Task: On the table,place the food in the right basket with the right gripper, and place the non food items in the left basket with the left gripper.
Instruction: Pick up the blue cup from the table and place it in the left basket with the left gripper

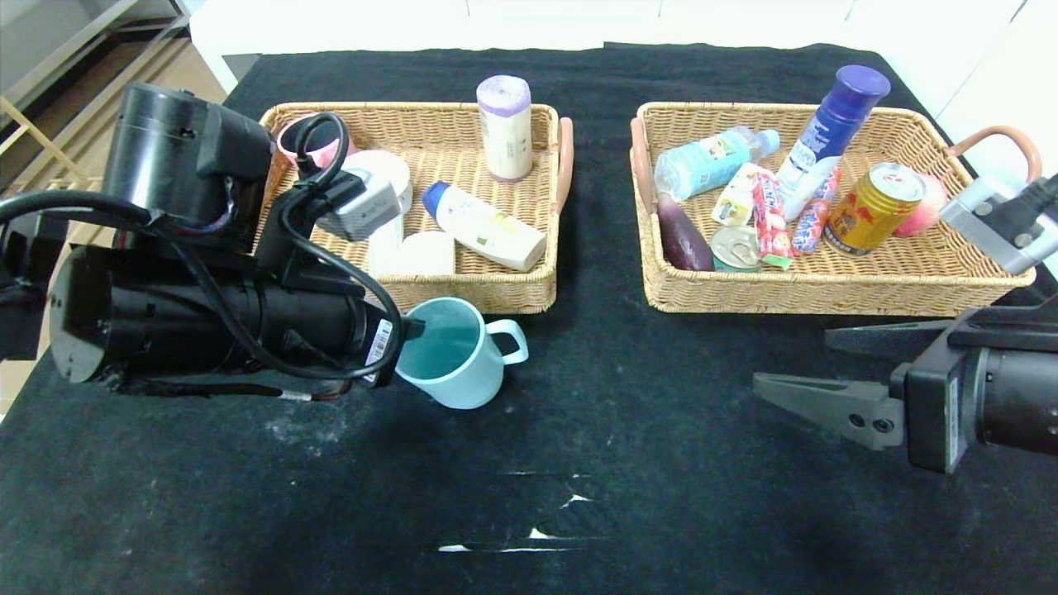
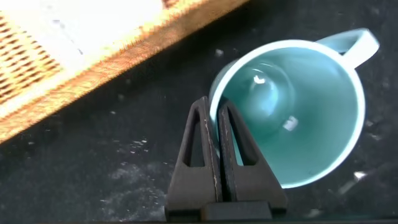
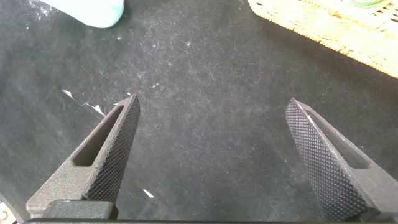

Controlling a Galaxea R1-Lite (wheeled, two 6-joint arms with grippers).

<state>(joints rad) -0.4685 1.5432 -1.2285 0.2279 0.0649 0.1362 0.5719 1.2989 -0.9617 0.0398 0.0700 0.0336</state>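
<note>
The teal mug (image 1: pixel 450 355) is tilted on the black table (image 1: pixel 628 430), just in front of the left basket (image 1: pixel 471 293). My left gripper (image 1: pixel 411 329) is shut on the mug's rim, one finger inside and one outside, as the left wrist view shows for the gripper (image 2: pixel 215 106) and mug (image 2: pixel 305 106). The white soap block (image 1: pixel 426 252) lies in the left basket. The right basket (image 1: pixel 826 289) holds the water bottle (image 1: pixel 711 161), the red candy stick pack (image 1: pixel 769 216) and the gold can (image 1: pixel 874 207). My right gripper (image 1: pixel 790 357) (image 3: pixel 212 102) is open and empty over bare cloth.
The left basket also holds a pink mug (image 1: pixel 302 140), a white bottle (image 1: pixel 483 225) and a roll (image 1: pixel 504 126). The right basket also holds a blue-capped bottle (image 1: pixel 831 136) and a tin (image 1: pixel 734 246). White scuffs (image 1: pixel 529 537) mark the cloth near the front.
</note>
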